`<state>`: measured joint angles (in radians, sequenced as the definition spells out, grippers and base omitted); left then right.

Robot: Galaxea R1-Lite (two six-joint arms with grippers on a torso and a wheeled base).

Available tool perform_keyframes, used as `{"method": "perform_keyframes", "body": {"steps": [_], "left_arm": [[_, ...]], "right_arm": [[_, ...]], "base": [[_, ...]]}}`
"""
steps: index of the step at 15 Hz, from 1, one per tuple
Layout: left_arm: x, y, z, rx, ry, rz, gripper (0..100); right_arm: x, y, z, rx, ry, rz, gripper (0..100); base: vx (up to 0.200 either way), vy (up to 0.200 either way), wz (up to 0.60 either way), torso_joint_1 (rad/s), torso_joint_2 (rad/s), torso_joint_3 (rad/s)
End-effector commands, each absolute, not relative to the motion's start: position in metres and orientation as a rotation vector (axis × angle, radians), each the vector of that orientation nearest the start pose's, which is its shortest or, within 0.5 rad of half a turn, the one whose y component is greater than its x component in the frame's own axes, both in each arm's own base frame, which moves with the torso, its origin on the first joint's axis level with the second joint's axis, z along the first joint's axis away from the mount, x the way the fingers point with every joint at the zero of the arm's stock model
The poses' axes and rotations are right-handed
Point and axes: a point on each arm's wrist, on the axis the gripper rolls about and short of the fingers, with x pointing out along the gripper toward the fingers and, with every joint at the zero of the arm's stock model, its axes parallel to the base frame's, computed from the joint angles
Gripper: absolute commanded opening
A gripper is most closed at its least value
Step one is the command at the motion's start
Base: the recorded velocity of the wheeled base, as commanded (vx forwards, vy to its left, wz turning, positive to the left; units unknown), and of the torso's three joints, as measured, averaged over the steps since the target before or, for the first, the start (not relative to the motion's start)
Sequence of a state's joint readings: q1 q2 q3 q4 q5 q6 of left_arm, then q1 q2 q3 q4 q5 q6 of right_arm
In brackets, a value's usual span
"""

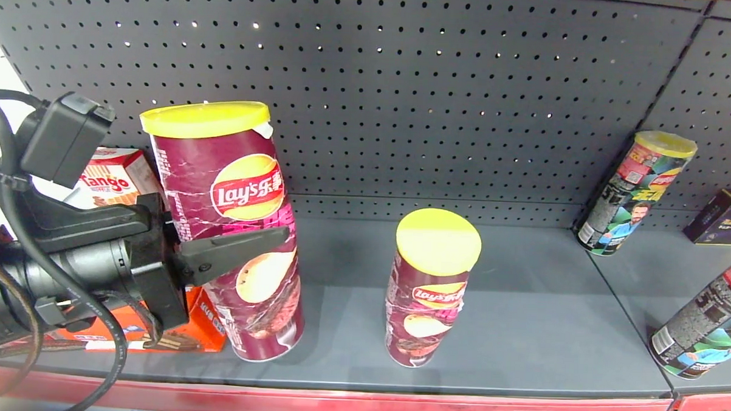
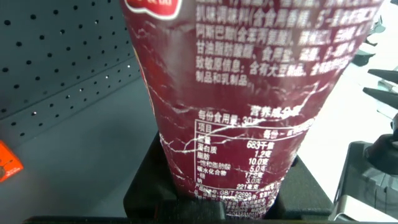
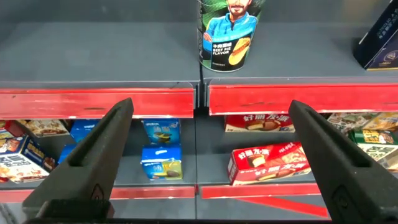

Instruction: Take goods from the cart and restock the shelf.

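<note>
The left gripper (image 1: 248,250) pinched the maroon chip can (image 1: 220,188) at mid-height, upright in the air at the shelf's near left, probably to line up with the matching can (image 1: 429,293) to its right. The right gripper (image 3: 211,104) hung spread and empty.

Held chip can (image 1: 231,225) (image 2: 249,93): maroon tube, yellow lid on, label creased. It is near upright, with the top leaning toward 11 o'clock in the head view, and is clamped at mid-height by the left gripper (image 1: 248,250). Its base is at the front of the grey shelf (image 1: 531,333), clear of the deck. Second chip can (image 1: 429,287): same maroon body and yellow lid, upright on the deck at 3 o'clock of the held chip can, apart from it.
</note>
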<state>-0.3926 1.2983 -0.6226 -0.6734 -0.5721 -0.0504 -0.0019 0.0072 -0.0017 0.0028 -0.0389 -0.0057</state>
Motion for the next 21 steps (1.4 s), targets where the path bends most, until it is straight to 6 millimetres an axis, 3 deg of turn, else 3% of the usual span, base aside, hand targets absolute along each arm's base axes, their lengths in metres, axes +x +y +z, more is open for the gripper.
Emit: {"method": "perform_keyframes", "body": {"steps": [1, 11, 14, 18, 21], "left_arm": [[0.182, -0.090, 0.244, -0.045, 0.009, -0.971, 0], [0.197, -0.099, 0.259, 0.041, -0.072, -0.983, 0], [0.203, -0.095, 0.278, 0.050, -0.139, -0.952, 0], [0.217, -0.101, 0.264, 0.028, -0.024, -0.960, 0], [0.242, -0.124, 0.266, 0.062, -0.030, -0.997, 0]], "right_arm": [[-0.022, -0.001, 0.076, -0.006, 0.012, -0.040, 100], [-0.022, -0.001, 0.076, -0.006, 0.012, -0.040, 100], [-0.022, -0.001, 0.076, -0.006, 0.012, -0.040, 100], [-0.022, -0.001, 0.076, -0.006, 0.012, -0.040, 100], [-0.022, -0.001, 0.076, -0.006, 0.012, -0.038, 100]], "base": [[0.000, 0.000, 0.00, 0.000, 0.00, 0.000], [0.000, 0.000, 0.00, 0.000, 0.00, 0.000], [0.000, 0.000, 0.00, 0.000, 0.00, 0.000], [0.000, 0.000, 0.00, 0.000, 0.00, 0.000], [0.000, 0.000, 0.00, 0.000, 0.00, 0.000]]}}
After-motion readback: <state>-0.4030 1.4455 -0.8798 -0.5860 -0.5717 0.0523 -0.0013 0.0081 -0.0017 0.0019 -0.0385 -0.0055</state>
